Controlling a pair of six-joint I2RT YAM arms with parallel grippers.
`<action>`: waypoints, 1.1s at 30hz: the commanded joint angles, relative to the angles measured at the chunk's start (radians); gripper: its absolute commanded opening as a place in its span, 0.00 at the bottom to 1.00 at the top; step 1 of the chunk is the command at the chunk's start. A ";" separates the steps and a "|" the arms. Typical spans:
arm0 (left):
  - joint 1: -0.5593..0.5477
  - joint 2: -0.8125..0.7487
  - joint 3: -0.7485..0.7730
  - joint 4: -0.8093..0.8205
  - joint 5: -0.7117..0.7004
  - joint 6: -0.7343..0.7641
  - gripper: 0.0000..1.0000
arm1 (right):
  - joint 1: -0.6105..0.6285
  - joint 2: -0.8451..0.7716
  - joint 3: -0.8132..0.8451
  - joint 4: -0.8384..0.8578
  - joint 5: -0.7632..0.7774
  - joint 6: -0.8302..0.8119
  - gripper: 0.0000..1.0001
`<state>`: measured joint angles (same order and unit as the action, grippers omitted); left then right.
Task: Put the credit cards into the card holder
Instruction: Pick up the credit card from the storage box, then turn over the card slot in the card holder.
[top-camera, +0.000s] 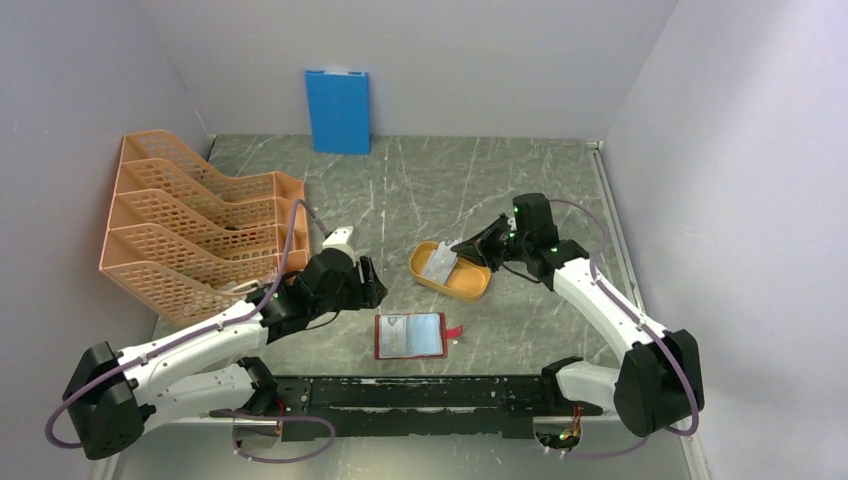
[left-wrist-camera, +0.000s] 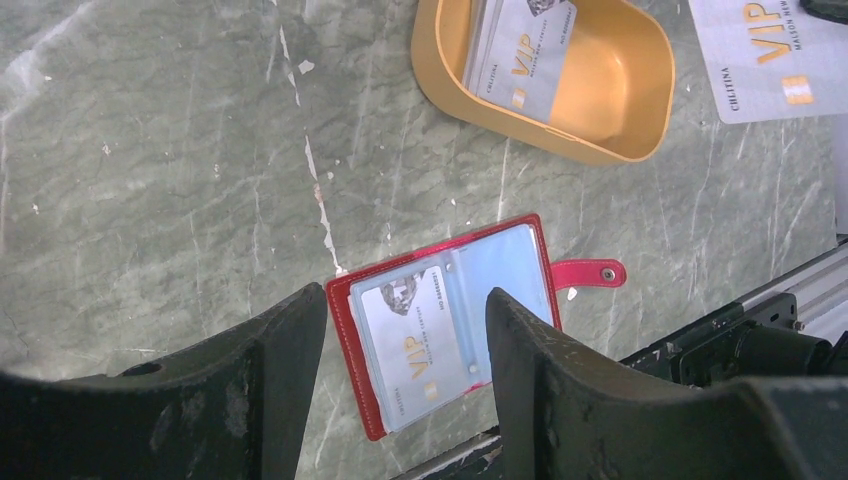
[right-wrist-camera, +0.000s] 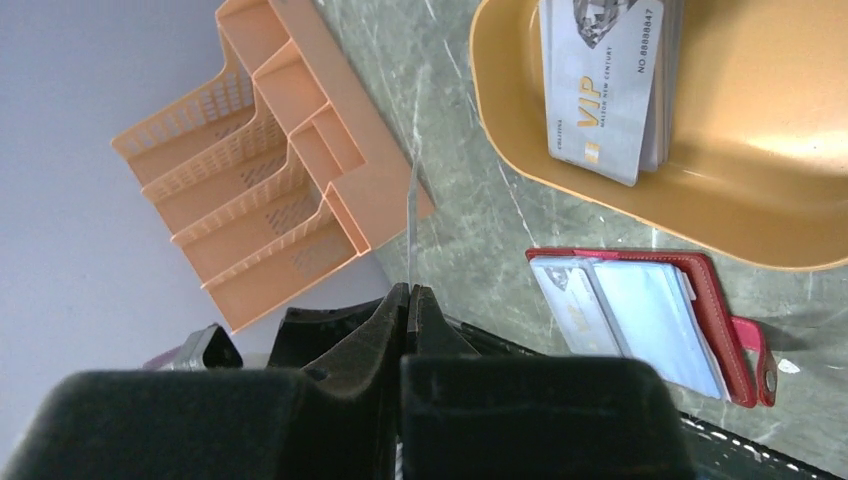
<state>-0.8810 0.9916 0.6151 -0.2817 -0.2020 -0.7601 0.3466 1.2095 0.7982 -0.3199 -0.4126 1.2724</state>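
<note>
your right gripper (right-wrist-camera: 410, 296) pinches a credit card (left-wrist-camera: 765, 60) edge-on for slotting; left gripper (left-wrist-camera: 402, 305) hangs part open beyond and to the left of the card holder (top-camera: 410, 336) at the tabletop's (top-camera: 520, 190) near edge, likely to steady it.

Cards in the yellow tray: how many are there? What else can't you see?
- cards in the tray: right wrist view, stacked, top one hides the rest; count unclear.
- held card: right wrist view, edge-on between the shut right jaws; face seen in left wrist view.
- card holder: left wrist view, left jaws cover its near-right corner.
</note>
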 joint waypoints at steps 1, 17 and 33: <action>-0.002 -0.016 0.003 -0.006 -0.012 -0.006 0.64 | -0.007 -0.034 0.024 -0.032 -0.031 -0.065 0.00; -0.238 0.140 0.023 0.100 0.047 -0.003 0.76 | 0.213 -0.438 -0.305 -0.127 0.064 -0.562 0.00; -0.322 0.436 0.181 -0.021 -0.091 -0.079 0.67 | 0.281 -0.391 -0.441 -0.028 -0.010 -0.546 0.00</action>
<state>-1.1995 1.4254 0.7940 -0.2596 -0.2363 -0.7959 0.6117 0.7956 0.3798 -0.4046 -0.3752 0.7319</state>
